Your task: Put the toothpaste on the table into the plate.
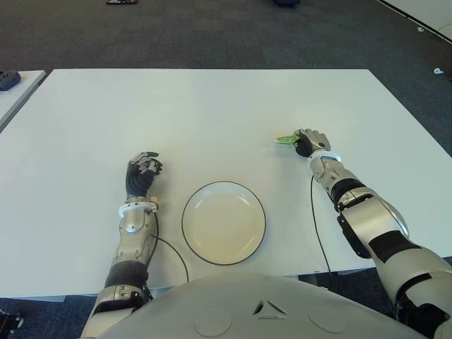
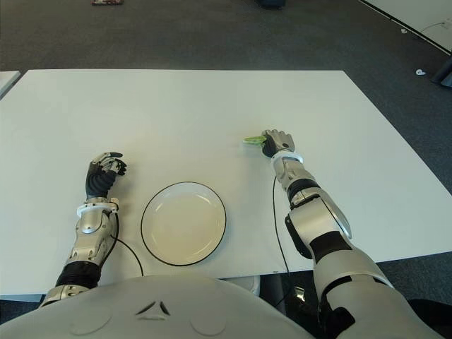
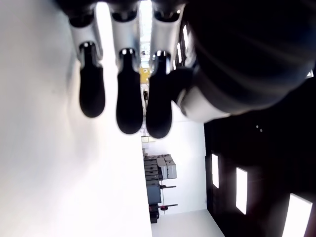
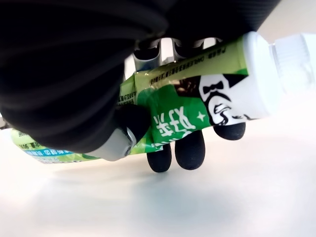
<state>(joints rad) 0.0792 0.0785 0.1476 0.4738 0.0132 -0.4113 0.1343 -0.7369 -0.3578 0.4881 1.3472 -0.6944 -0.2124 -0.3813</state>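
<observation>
Left robot hand (image 1: 143, 170) shows just left of the plate (image 1: 224, 222), fingers curled, holding nothing. Plate sits empty near the front edge of the white tabletop (image 1: 212, 113). Right robot hand (image 1: 308, 142), farther out and to the plate's right, is closed around the toothpaste (image 4: 197, 106), low over the tabletop. Step in hand: the pickup, grip apparently secured. Next move likely calls for a lift and a carry leftward over the rim. Tube: green, printed label, white cap.

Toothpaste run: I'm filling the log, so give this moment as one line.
right hand: shut on green toothpaste tube | round white dark-rimmed plate: empty | left hand: left of plate, holding nothing
</observation>
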